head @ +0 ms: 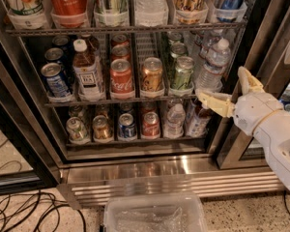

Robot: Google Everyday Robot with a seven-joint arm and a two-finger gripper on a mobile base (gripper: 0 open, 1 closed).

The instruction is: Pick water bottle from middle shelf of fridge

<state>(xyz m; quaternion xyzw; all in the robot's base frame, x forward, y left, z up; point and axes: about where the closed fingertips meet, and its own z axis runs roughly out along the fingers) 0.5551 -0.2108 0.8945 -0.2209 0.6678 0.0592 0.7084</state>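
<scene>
Gripper (221, 83) is hovering empty at the fridge (159, 175) opening, fingers spread. The bottle (213, 64) is standing upright at the right end of the middle shelf (130, 99), just left of the gripper.

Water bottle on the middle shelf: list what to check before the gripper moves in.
1. Door of the fridge out of the way: ok.
2. The water bottle upright at the right end of the middle shelf: ok.
3. Jaws of the gripper open: ok.
4. Jaws on either side of the bottle: not ok; the gripper sits low and to its right, in front of the shelf.
5. Room for a jaw between the bottle and the green can: cannot tell.
6. Lower jaw clear of the shelf edge: cannot tell.
</scene>
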